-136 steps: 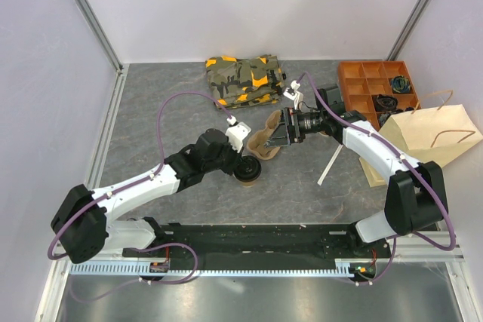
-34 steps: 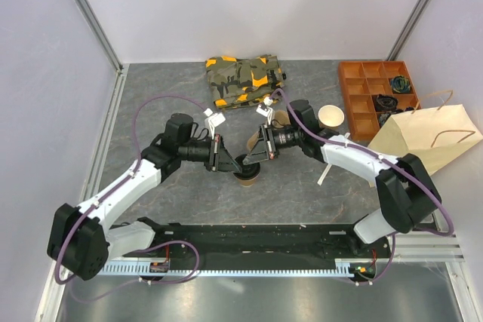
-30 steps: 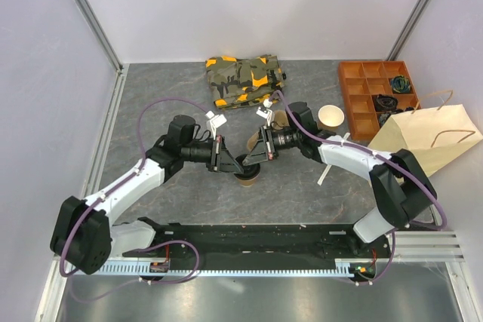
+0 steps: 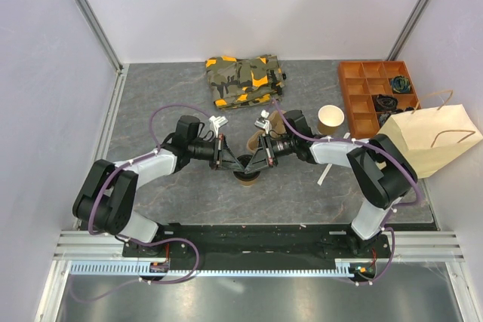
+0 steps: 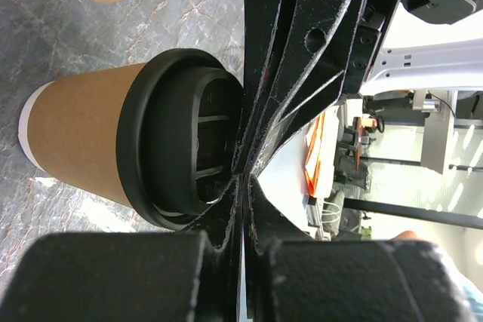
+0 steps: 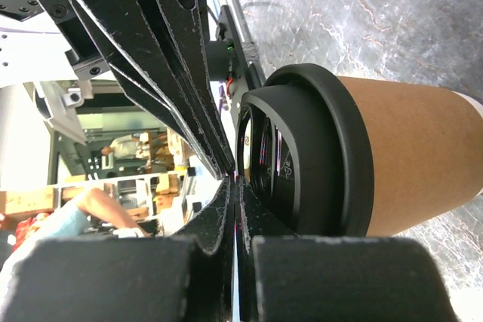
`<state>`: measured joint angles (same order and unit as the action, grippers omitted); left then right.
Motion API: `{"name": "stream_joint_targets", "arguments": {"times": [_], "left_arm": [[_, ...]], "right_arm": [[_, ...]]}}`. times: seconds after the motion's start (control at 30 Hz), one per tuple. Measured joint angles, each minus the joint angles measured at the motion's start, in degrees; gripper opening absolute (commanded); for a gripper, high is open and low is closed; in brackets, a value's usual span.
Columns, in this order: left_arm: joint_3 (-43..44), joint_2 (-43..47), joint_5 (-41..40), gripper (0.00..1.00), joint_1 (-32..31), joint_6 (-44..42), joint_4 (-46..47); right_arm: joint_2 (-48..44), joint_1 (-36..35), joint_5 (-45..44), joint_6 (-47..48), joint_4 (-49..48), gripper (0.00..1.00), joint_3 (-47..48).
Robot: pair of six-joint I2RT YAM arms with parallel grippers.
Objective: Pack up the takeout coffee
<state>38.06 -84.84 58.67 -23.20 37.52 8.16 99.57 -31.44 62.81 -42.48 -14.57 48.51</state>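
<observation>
The takeout coffee (image 4: 247, 177) is a tan paper cup with a black lid, standing upright at the table's middle. My left gripper (image 4: 235, 163) reaches it from the left and my right gripper (image 4: 256, 162) from the right. Both are shut, with their tips meeting over the lid. In the left wrist view the shut left gripper (image 5: 240, 175) lies against the lid of the takeout coffee (image 5: 98, 141). The right wrist view shows the shut right gripper (image 6: 235, 179) against the lid's top, with the takeout coffee (image 6: 407, 164) beside it. Nothing sits between either pair of fingers.
A pulp cup carrier (image 4: 262, 138) lies just behind the right gripper. An open tan cup (image 4: 330, 118) with no lid stands to the right, with a white stick (image 4: 329, 164) near it. A paper bag (image 4: 434, 137) lies far right, below an orange compartment tray (image 4: 370, 88). A camouflage pouch (image 4: 244, 78) is at the back.
The right gripper has come down and in toward the middle, and the left has mostly turned, so the grippers lie flatter. Their shut tips are on the cup's lid. The cup has not moved.
</observation>
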Motion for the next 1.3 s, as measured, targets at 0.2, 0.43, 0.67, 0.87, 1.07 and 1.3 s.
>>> {"name": "stream_joint_targets", "arguments": {"times": [0.2,0.43,0.67,0.87,1.07,1.3], "left_arm": [[0.02,-0.33,-1.29,0.02,0.09,-0.33,-1.03],[0.94,-0.59,-2.16,0.02,0.24,-0.68,-2.99],[2.23,-1.31,-2.47,0.02,0.24,-1.22,-5.38],[3.17,-1.92,-2.49,0.02,0.24,-1.51,-6.64],[4.15,-2.25,-2.67,0.02,0.22,-2.19,-8.44],[4.39,-2.25,-2.89,0.02,0.2,-2.6,-9.07]], "right_arm": [[0.79,0.44,1.62,-1.01,-1.75,0.0,-0.15],[0.81,0.46,1.38,-0.98,-1.9,0.0,-0.13],[0.79,0.55,1.4,-1.03,-1.95,0.05,-0.04],[-1.11,0.55,-0.13,1.7,3.87,0.12,3.41],[-5.92,0.55,-4.04,8.87,13.81,0.06,10.19],[-9.81,-0.04,-20.61,25.94,35.26,0.07,17.79]]}}
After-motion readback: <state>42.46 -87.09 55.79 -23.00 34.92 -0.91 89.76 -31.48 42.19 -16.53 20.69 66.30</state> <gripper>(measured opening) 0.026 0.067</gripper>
